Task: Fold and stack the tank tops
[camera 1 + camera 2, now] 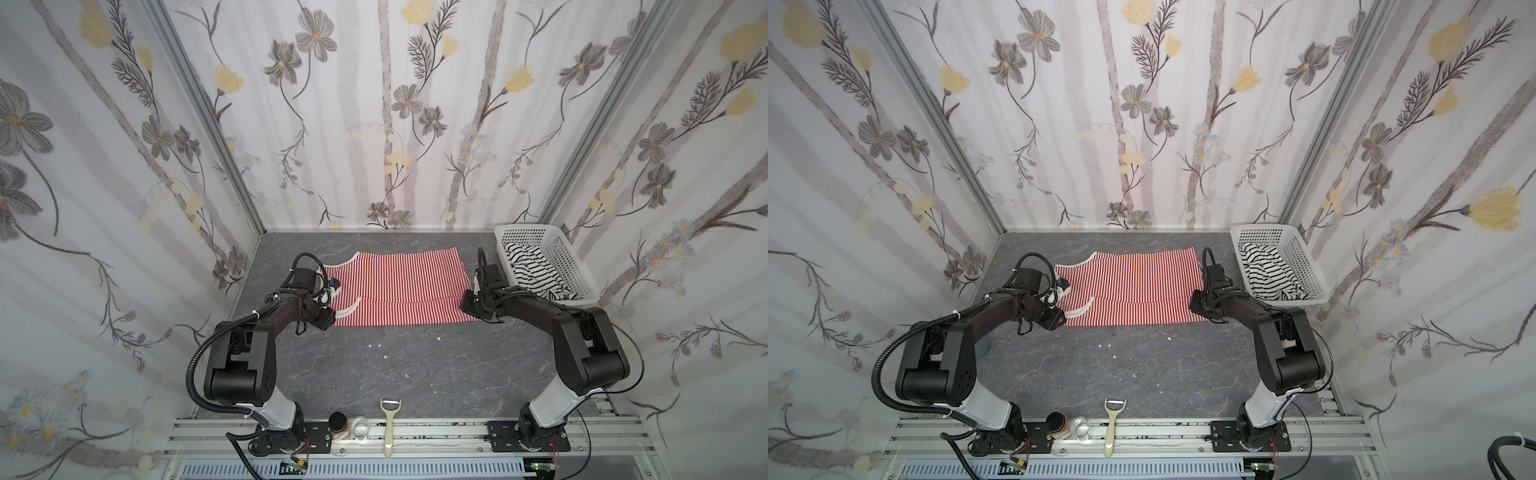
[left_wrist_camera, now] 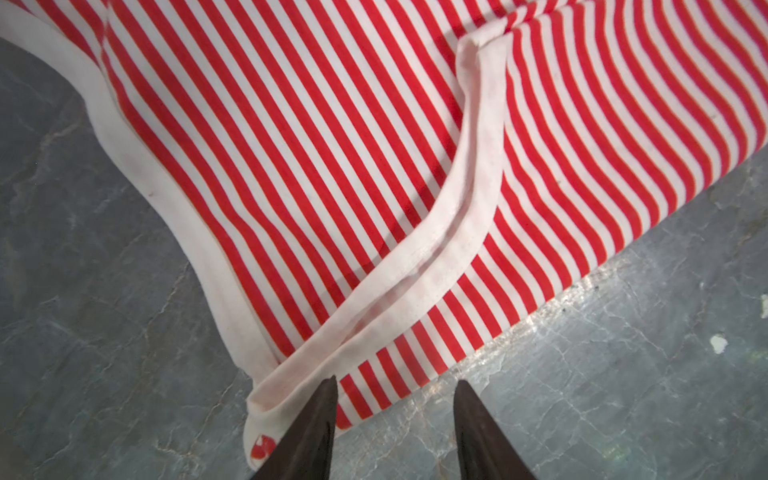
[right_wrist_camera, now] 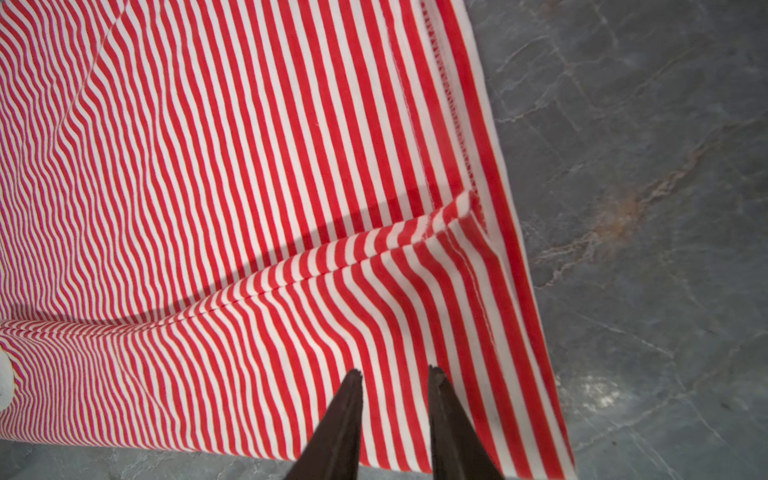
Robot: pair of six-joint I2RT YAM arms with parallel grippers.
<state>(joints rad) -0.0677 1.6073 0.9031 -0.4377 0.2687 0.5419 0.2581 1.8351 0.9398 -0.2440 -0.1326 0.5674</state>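
Note:
The red-and-white tank top [image 1: 399,286] [image 1: 1129,286] lies flat on the grey table, its near part doubled over itself. My left gripper [image 2: 397,384] [image 1: 328,320] is open at the near left corner. One fingertip [image 2: 330,386] rests on the white edging [image 2: 469,216], the other stands over bare table. My right gripper [image 3: 394,372] [image 1: 467,307] hovers at the near right hem with a narrow gap, striped cloth [image 3: 249,187] showing between its fingers. The black-striped white tank top [image 1: 536,270] [image 1: 1271,272] lies crumpled in the basket.
The white perforated basket [image 1: 567,253] [image 1: 1304,255] stands at the back right corner. A peeler [image 1: 390,428], a small dark jar [image 1: 337,422] and a glass dish [image 1: 360,426] sit on the front rail. Small white crumbs [image 1: 385,356] dot the table. Papered walls close three sides.

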